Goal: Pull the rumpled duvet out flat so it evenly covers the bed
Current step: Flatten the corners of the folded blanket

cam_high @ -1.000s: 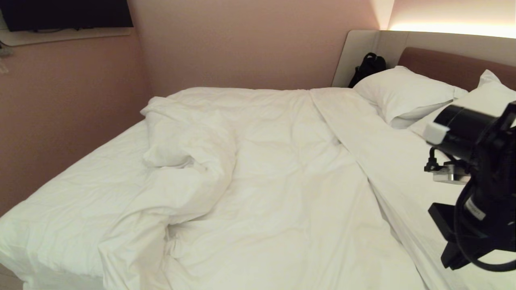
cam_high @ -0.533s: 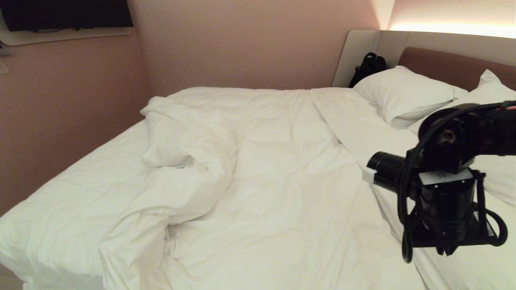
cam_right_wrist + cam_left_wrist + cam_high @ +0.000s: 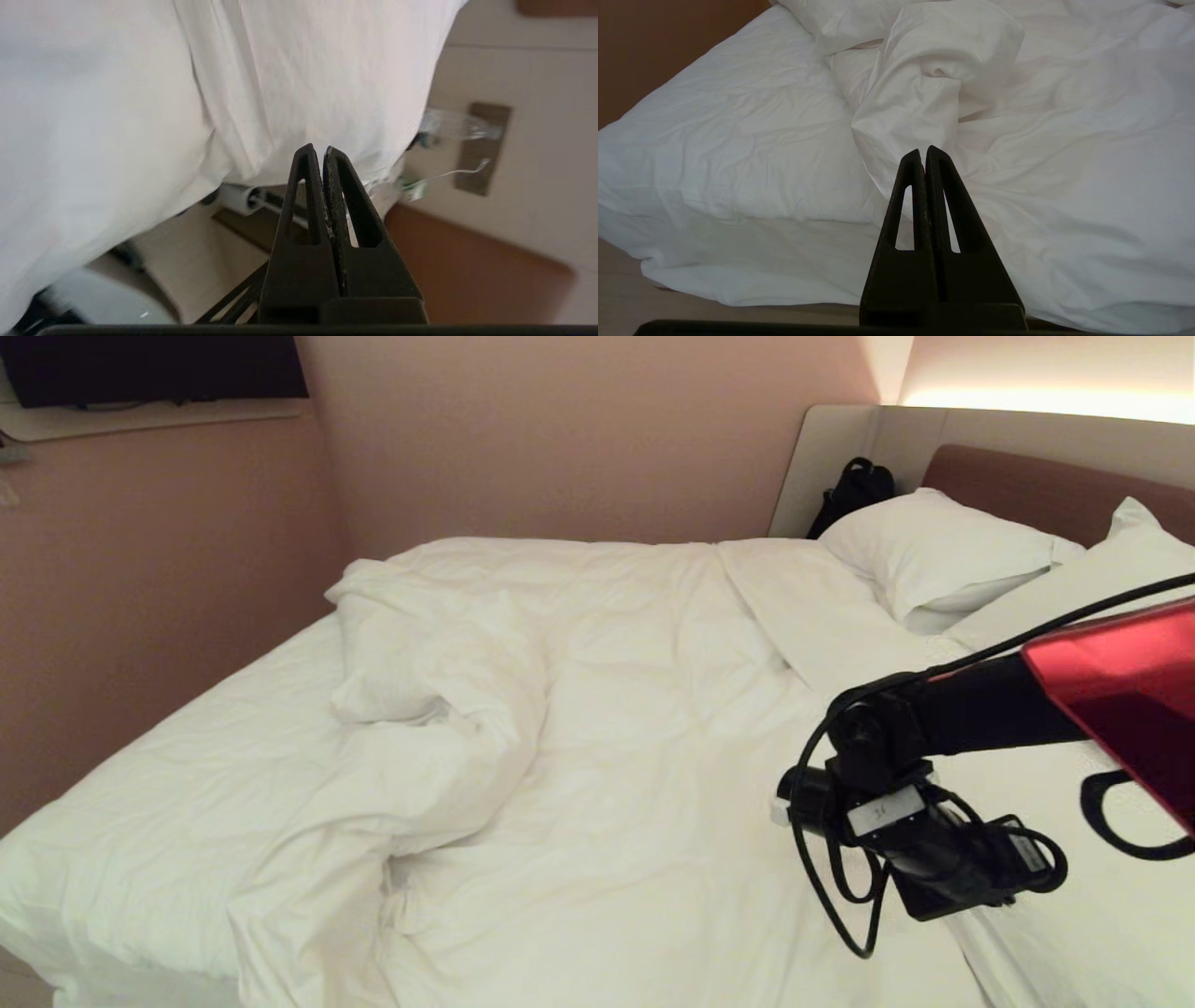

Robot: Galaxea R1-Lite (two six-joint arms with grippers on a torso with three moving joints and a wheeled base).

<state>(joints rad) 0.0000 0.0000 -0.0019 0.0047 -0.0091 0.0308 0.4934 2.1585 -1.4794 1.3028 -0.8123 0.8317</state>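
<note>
A low bed (image 3: pixel 112 821) with a taut, lightly creased white sheet is seen in the corner of a room with dusty-pink walls (image 3: pixel 579 439). A brown padded headboard (image 3: pixel 1046 490) stands inside a beige surround panel (image 3: pixel 822 467), with a strip of warm light above it. Two plump white pillows (image 3: pixel 934 560) lie against the headboard, and a black bag (image 3: pixel 854 490) is propped beside the far pillow, against the panel. A dark screen (image 3: pixel 159 369) is mounted on the wall farthest from the headboard.

The duvet (image 3: pixel 635 728) is thick, soft and wrinkled; most of the mattress is covered by it, but the end farthest from the headboard is bunched into a puffy, folded ridge (image 3: pixel 429 681), leaving bare sheet beyond it.

The right arm (image 3: pixel 980 719), black with a red shell, is extended over the duvet below the pillows, its wrist bent and wrapped in looping cables. The right hand (image 3: pixel 316 150) is seen in its wrist view with the two black fingers pressed together on nothing, before the hanging white bedding and the floor. The left hand (image 3: pixel 923 151) is likewise pressed together and empty, held off the bed's near long side, pointing at the bunched ridge.
</note>
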